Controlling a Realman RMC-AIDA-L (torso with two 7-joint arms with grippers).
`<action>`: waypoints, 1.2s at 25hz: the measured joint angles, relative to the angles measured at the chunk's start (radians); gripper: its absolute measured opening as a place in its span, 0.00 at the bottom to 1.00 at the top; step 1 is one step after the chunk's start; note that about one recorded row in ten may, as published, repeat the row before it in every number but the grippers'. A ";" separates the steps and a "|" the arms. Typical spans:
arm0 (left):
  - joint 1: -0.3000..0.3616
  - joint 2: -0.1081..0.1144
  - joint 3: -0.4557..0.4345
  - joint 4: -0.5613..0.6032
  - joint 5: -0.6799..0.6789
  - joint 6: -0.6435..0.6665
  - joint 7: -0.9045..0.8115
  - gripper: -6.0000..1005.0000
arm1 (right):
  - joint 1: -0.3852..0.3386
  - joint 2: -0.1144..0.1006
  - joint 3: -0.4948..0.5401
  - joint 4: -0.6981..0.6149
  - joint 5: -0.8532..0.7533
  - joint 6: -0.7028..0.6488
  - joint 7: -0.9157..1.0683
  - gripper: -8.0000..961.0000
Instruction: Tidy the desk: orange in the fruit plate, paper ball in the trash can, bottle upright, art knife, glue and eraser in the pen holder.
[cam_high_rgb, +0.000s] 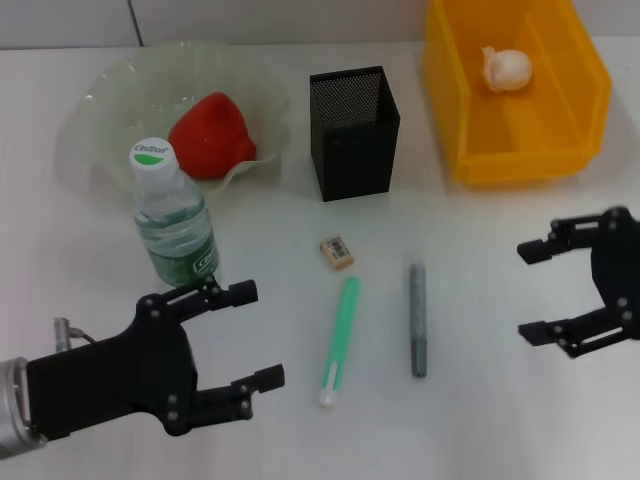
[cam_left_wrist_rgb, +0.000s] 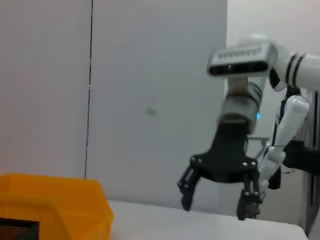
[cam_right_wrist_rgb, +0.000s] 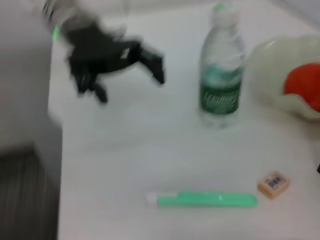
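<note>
We see the left gripper (cam_high_rgb: 248, 337) low at the near-left of the white desk (cam_high_rgb: 500, 420), jaws spread wide and holding nothing; its arm is cut off at the picture's edge. The right gripper (cam_high_rgb: 530, 292) sits at the near-right, also spread wide and empty, partly cropped by the right border.

The bottle (cam_high_rgb: 172, 220) stands upright just behind the left gripper's upper finger, cap up (label text too small to read). Behind it the orange (cam_high_rgb: 211, 135) lies in the fruit plate (cam_high_rgb: 100, 110), w/ the bottle hiding part of the plate's front rim. The pen holder (cam_high_rgb: 352, 130) stands between plate and trash can (cam_high_rgb: 515, 90); we can't tell what's inside it through the mesh. The paper ball (cam_high_rgb: 505, 68) is in the trash can, whose top edge runs out of view.

The eraser (cam_high_rgb: 337, 252) lies flat in front of the pen holder. Near it, apart from each other, lie a green stick (cam_high_rgb: 341, 340) and a grey stick (cam_high_rgb: 417, 318); which is glue and which is knife we can't make out. The right wrist view is blurred but shows bottle, eraser and green stick.
</note>
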 joint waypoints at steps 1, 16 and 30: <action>-0.005 0.000 0.000 -0.010 0.002 -0.001 -0.002 0.81 | 0.035 0.003 -0.008 -0.040 -0.045 -0.022 0.000 0.87; -0.009 0.004 0.042 -0.011 0.007 0.007 -0.022 0.81 | 0.348 0.013 -0.470 -0.133 -0.303 0.056 -0.022 0.87; -0.009 -0.001 0.039 0.003 0.123 -0.084 -0.014 0.81 | 0.289 0.014 -0.623 0.049 -0.381 0.285 -0.353 0.87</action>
